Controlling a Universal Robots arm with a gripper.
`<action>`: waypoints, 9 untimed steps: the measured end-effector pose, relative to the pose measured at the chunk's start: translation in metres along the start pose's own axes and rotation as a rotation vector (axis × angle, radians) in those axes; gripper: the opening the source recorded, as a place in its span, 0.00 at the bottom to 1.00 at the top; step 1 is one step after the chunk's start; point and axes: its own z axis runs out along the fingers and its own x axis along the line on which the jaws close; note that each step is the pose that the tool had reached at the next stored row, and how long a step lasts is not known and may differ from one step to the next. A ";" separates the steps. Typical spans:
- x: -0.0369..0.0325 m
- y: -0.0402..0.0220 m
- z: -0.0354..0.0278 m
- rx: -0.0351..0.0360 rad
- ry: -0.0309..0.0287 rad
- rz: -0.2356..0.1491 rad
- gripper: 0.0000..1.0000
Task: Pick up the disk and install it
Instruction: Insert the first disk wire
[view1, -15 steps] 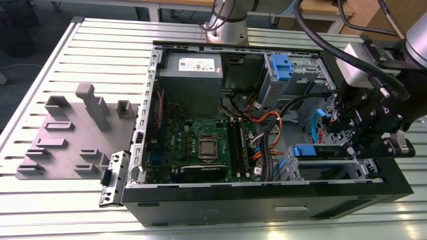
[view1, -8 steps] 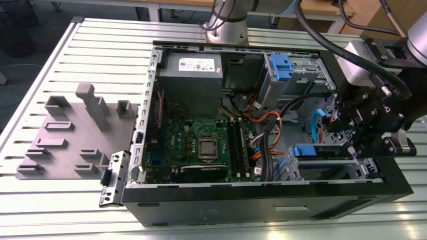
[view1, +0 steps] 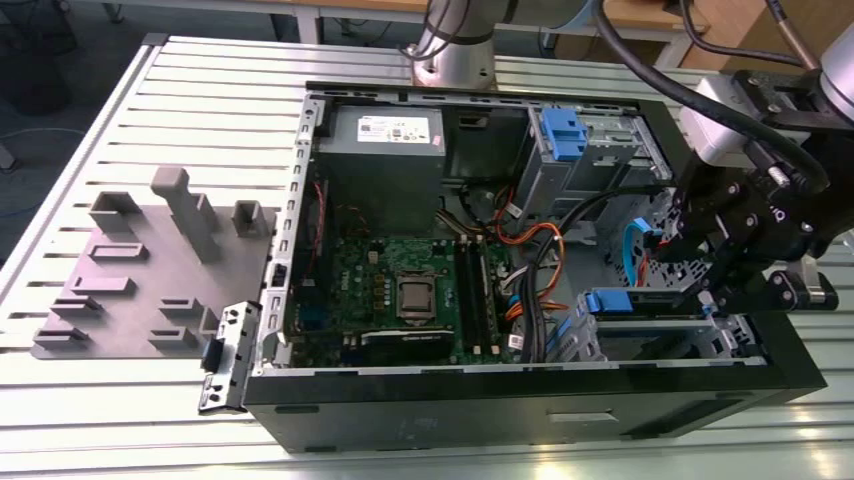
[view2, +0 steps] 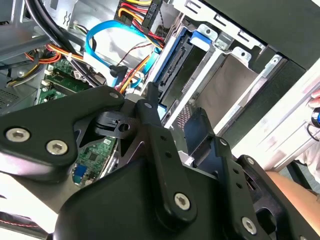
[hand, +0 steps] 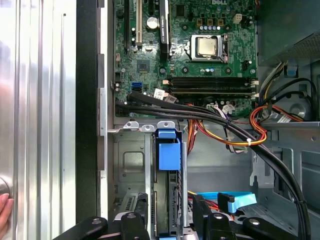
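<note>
Spread-apart fingers (hand: 201, 212) straddle the disk (hand: 168, 155) seated in the drive cage (hand: 125, 160), black cables (hand: 200, 112) running just beside.

The disk (hand: 168, 152), dark with a blue plastic frame and a blue end tab, stands on its thin edge inside the metal cage (hand: 131, 160).

Silver-grey arm (view1: 451, 55), thick black cables (view1: 641, 65), black angular jaws with silver hex screws (view2: 56, 146).
</note>
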 end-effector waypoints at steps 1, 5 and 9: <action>0.0000 0.0000 -0.0008 0.0000 -0.0001 0.000 0.48; -0.0001 0.0001 -0.0040 0.0000 -0.0001 0.000 0.48; -0.0003 0.0002 -0.0074 0.0000 0.0000 0.000 0.48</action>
